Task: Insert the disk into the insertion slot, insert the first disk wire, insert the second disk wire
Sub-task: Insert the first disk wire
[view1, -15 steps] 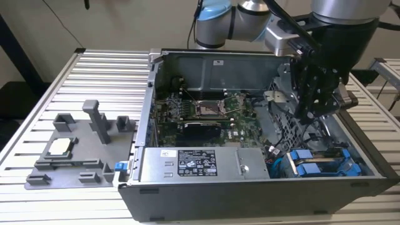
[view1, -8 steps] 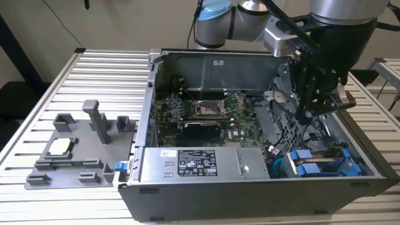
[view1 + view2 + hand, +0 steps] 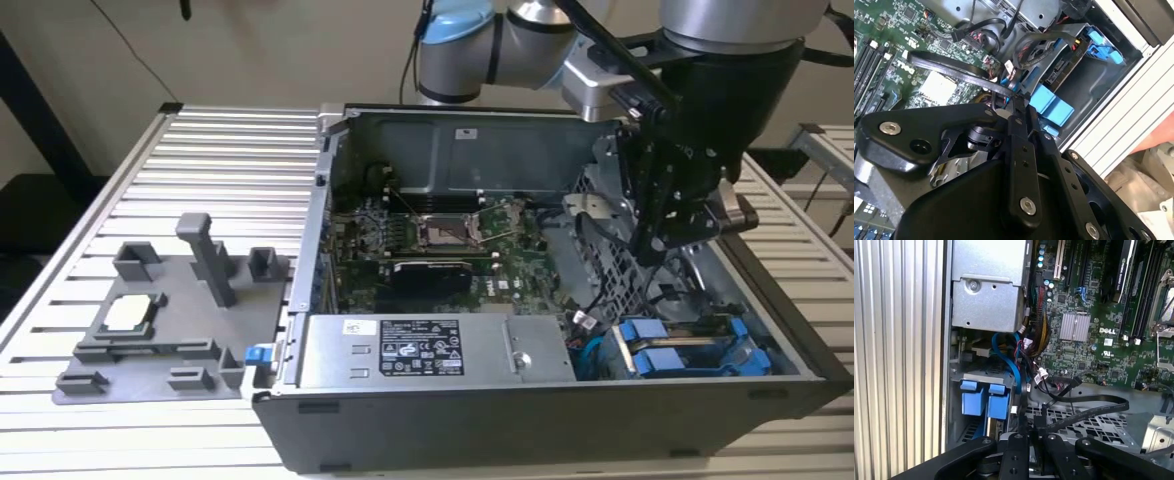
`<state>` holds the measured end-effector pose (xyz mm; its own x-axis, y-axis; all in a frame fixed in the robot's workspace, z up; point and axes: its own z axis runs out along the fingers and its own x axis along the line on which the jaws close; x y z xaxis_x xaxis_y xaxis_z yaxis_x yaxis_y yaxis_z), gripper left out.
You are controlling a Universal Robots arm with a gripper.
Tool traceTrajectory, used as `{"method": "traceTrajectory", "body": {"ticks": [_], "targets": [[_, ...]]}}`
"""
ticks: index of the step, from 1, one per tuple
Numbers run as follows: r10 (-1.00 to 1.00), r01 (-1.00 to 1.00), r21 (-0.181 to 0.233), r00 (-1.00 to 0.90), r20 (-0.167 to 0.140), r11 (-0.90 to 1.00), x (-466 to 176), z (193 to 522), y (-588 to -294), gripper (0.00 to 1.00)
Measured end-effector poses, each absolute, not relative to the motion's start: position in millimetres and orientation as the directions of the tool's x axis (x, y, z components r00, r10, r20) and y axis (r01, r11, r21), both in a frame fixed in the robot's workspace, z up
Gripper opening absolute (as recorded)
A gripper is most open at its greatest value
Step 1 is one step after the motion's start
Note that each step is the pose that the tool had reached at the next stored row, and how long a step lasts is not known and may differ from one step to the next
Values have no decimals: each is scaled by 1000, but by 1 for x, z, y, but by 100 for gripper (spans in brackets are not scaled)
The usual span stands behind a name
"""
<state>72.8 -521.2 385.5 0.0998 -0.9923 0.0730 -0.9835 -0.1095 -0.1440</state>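
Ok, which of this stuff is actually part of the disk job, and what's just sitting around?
Job: gripper; black flat cable at its tip; blue disk carriers in the drive cage.
Lying about: power-supply box; motherboard; grey fixture tray; processor chip on it.

Green motherboard [image 3: 527, 262], labelled power-supply box [image 3: 534, 352], grey fixture tray [image 3: 147, 375], slatted table [image 3: 227, 150]

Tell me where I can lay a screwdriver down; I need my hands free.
Bare slatted table lies beyond the grey fixture tray, to the exterior view's left of the computer case. A narrower strip runs in front of the tray. Crowded: the case's corner with blue drive carriers and cables.
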Motion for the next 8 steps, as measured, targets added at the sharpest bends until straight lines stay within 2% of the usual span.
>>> {"method": "traceTrajectory", "body": {"ticks": [8], "targets": [[-992, -984, -143, 100, 73, -110, 74, 385, -523, 16]]}}
